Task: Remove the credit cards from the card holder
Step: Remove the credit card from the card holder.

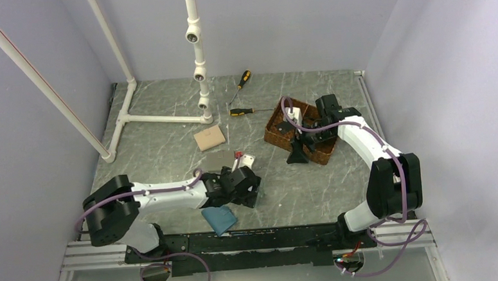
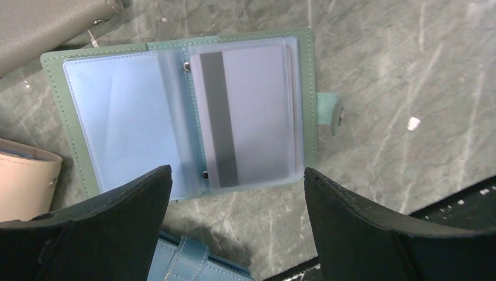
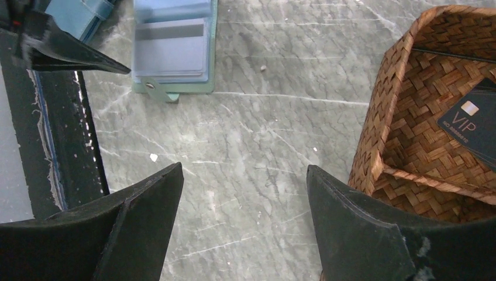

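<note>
One pale card (image 2: 251,111), with a dark stripe running down it, sits in the right-hand clear sleeve of the holder (image 2: 123,117). The left-hand sleeve looks bare blue. The holder lies spread open and flat on the tabletop (image 2: 398,70), its green edge showing all round and its snap tab (image 2: 330,111) sticking out to one side.

The left claw (image 2: 237,171) hangs at a slant over the holder's near edge. Its fingers stand wide apart with nothing between them, touching neither the sleeve nor the card.

Three more wallets crowd close. A blue wallet (image 2: 181,266) lies just below the holder, a tan wallet (image 2: 23,181) at its lower corner, and a grey wallet (image 2: 47,23) touches or overlaps its far corner.

Off to the right stands the basket (image 3: 403,117), well apart from the holder. A black card (image 3: 471,126) marked VIP lies inside it against the weave. The right claw (image 3: 244,168) hovers over bare tabletop just beside the basket's wall, also spread wide and holding nothing.

Farther back, two screwdrivers (image 1: 242,111) lie near the foot of a white pipe frame (image 1: 197,53).
</note>
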Controlling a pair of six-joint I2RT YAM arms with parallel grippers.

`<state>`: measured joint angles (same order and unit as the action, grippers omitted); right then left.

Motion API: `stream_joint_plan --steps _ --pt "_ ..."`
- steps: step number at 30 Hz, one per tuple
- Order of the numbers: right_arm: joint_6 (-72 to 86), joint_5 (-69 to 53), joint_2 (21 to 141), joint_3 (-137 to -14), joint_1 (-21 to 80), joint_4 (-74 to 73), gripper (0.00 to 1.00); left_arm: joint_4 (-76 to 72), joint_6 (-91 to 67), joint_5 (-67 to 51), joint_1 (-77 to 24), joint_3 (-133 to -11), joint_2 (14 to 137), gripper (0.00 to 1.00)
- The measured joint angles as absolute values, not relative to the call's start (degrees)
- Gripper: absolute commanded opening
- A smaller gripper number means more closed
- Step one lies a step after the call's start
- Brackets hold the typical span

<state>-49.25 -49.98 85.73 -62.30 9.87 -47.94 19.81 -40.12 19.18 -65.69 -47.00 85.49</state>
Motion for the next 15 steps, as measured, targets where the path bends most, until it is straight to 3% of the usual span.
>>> stream_joint_plan --steps 15 --pt "-50.4 -51.3 85.0 -62.2 8.1 -48.4 0.79 13.7 -43.2 17.1 -65.9 -40.7 79.9 0.88"
